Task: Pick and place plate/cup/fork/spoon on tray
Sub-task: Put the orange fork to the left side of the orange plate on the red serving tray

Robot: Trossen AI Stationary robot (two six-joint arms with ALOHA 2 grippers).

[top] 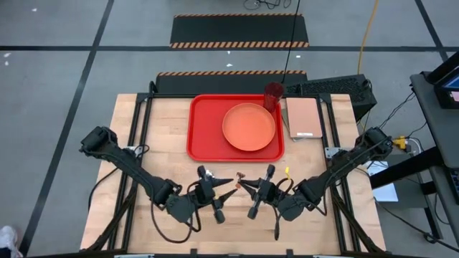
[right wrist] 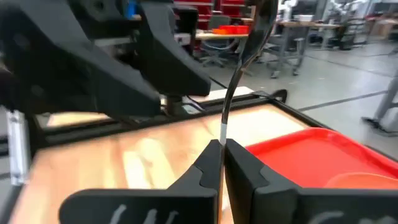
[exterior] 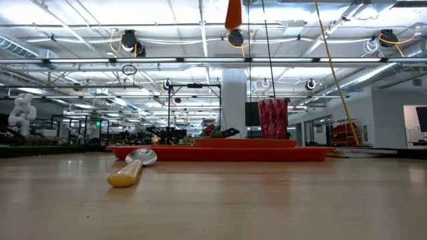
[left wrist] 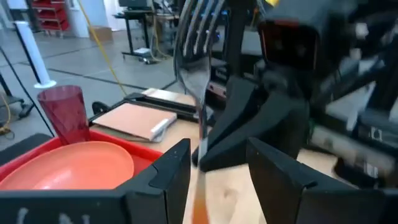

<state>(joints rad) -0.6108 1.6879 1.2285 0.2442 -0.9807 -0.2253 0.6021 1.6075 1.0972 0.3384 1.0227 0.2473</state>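
The red tray (top: 204, 132) lies at the table's far middle. The orange plate (top: 249, 127) rests on it, and the dark red cup (top: 273, 94) stands upright at its far right corner. The spoon (exterior: 130, 170) lies flat on the wood, bowl toward the tray. Near the front middle my two grippers face each other. My right gripper (top: 247, 188) is shut on the fork (left wrist: 198, 74), which is held up in the air. My left gripper (left wrist: 217, 168) is open, with one finger on either side of the fork's lower part. My right gripper pinches the fork's metal neck (right wrist: 222, 134) between its two shut fingers. The fingers come in level from the table's right side and lie across the fork. The fork is lifted clear and stands roughly upright, tines (left wrist: 193, 31) above and orange handle end (exterior: 233, 13) below.
A tan pad (top: 304, 118) lies just right of the tray. Bare wood stretches between the tray's near rim and the grippers, and along the left side of the table. Both arms reach in over the table's left and right sides.
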